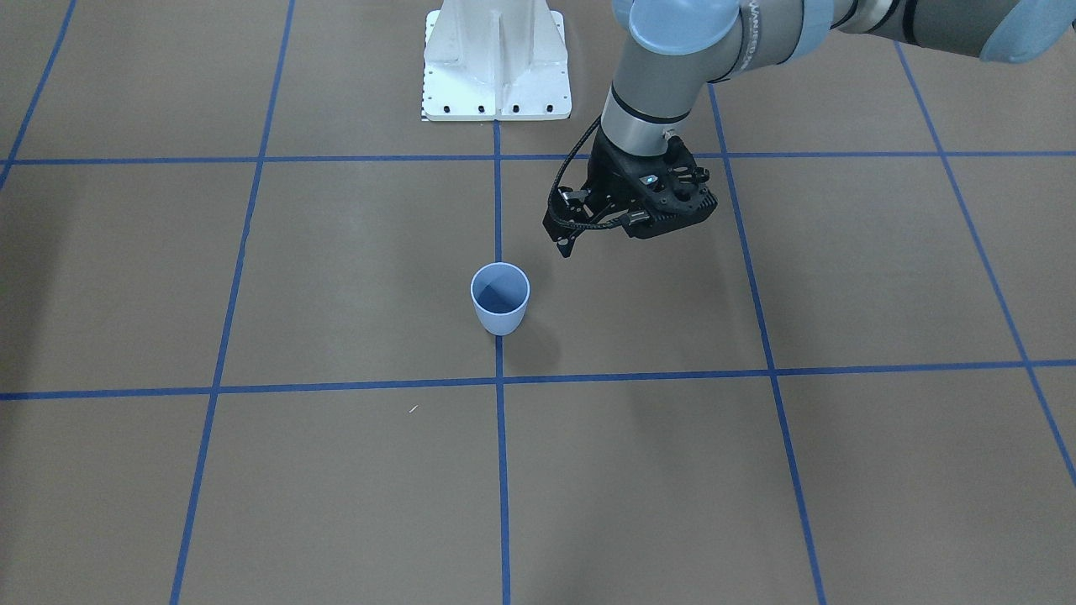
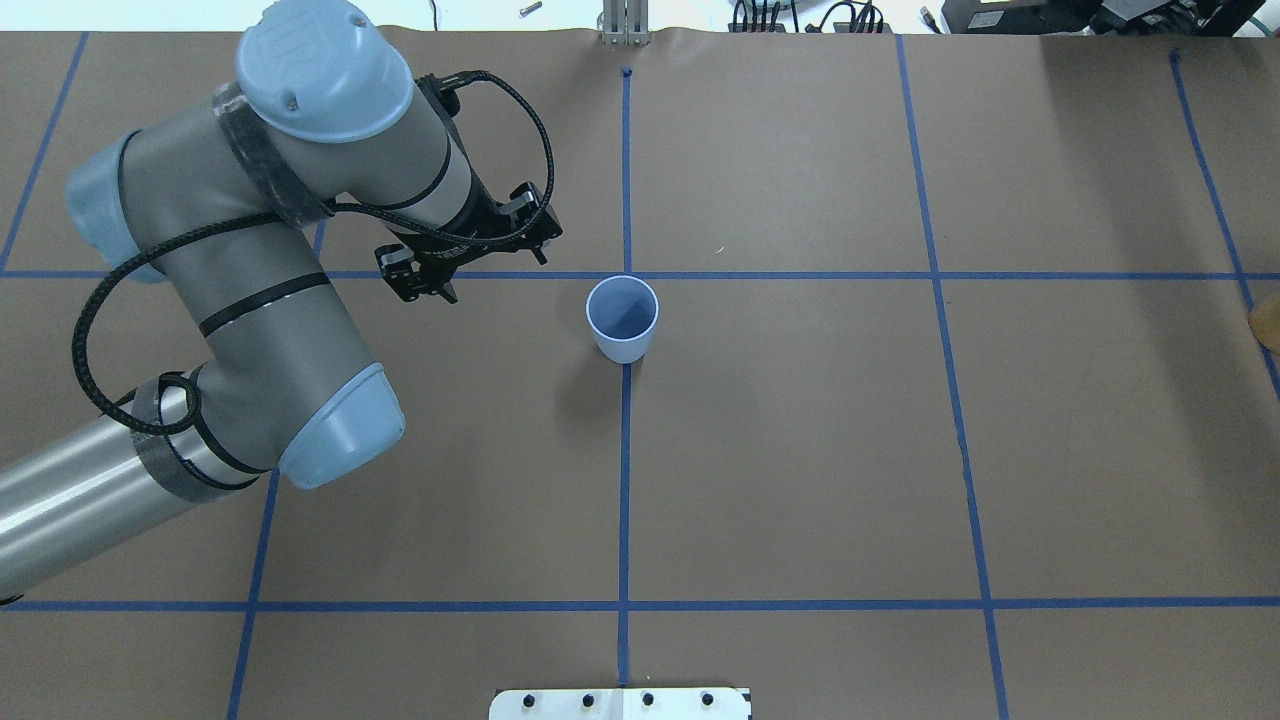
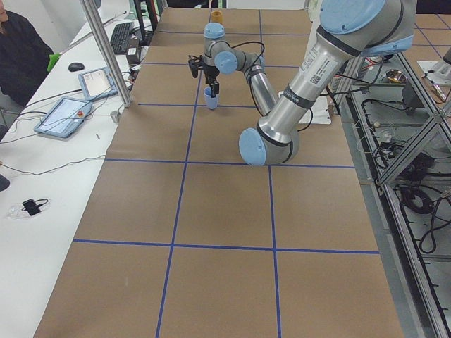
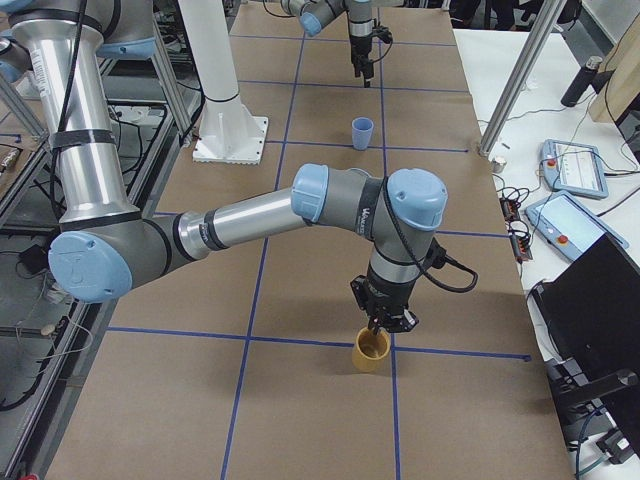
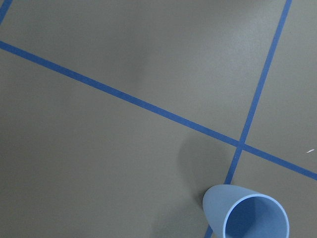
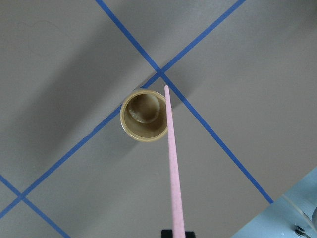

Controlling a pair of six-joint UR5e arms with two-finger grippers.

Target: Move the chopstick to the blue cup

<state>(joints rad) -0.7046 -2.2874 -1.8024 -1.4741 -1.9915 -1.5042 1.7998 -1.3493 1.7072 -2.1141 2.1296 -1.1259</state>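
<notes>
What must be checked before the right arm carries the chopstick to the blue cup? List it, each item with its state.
1. Is the chopstick held by the right gripper? Ok: in the right wrist view it sticks straight out from the fingertips.
2. Is the chopstick's tip free of the tan cup? Cannot tell: the tip shows right at that cup's rim.
3. Is the blue cup upright? Ok.
4. Is the blue cup empty? Ok: nothing shows inside it.
5. Is the left gripper away from the blue cup's mouth? Ok: it hangs beside the cup, apart from it.
</notes>
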